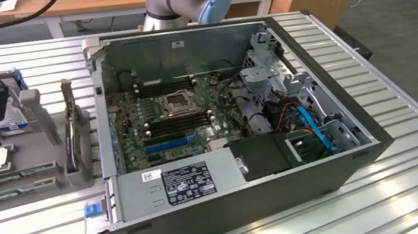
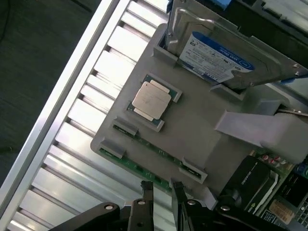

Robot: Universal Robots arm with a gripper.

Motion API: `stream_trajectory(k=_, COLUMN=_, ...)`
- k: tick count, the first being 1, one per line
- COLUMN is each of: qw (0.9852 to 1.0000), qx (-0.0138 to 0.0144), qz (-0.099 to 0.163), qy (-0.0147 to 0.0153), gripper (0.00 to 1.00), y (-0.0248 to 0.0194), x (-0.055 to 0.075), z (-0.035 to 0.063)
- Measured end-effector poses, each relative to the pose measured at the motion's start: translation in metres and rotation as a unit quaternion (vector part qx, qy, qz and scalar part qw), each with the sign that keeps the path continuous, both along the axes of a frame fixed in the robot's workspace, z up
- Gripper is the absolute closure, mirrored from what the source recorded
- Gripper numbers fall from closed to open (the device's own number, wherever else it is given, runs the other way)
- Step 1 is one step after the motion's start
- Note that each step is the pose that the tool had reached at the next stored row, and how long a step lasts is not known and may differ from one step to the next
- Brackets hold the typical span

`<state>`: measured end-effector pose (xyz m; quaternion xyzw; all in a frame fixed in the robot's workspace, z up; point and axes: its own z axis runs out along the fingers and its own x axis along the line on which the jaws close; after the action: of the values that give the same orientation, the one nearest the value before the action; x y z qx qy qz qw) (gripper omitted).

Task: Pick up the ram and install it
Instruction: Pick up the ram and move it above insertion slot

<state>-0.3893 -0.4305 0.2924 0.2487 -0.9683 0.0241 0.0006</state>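
Gripper (image 2: 161, 188) jaws hang open and empty close over the ram (image 2: 130, 165), which lies along the edge of the gray holder (image 2: 202, 130), so nothing's picked up yet and installing it in the computer (image 1: 244, 208) remains.

Matt plastic holder (image 2: 192, 130), green circuit-board ram (image 2: 137, 168), shiny ribbed metal table (image 2: 96, 96)

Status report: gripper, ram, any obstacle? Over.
Gripper open, hovering by holder edge. Ram lying in holder, not gripped. Processor chip nearby, apart; path looks clear.
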Motion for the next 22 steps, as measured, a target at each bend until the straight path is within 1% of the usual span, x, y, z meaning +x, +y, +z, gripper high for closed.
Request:
stream_trajectory(k=9, qw=1.0000, qx=0.0000, qz=0.006, qy=0.0002, gripper=0.70, y=-0.0174, x=0.000, z=-0.0165)
stream_trajectory(k=20, qw=0.9999, qx=0.0000, qz=0.011, qy=0.0002, gripper=0.70, y=-0.0369, x=0.000, z=-0.0364)
stream_trajectory(k=22, qw=0.9999, qx=0.0001, qz=0.012, qy=0.0002, gripper=0.70, y=-0.0396, x=0.000, z=-0.0400)
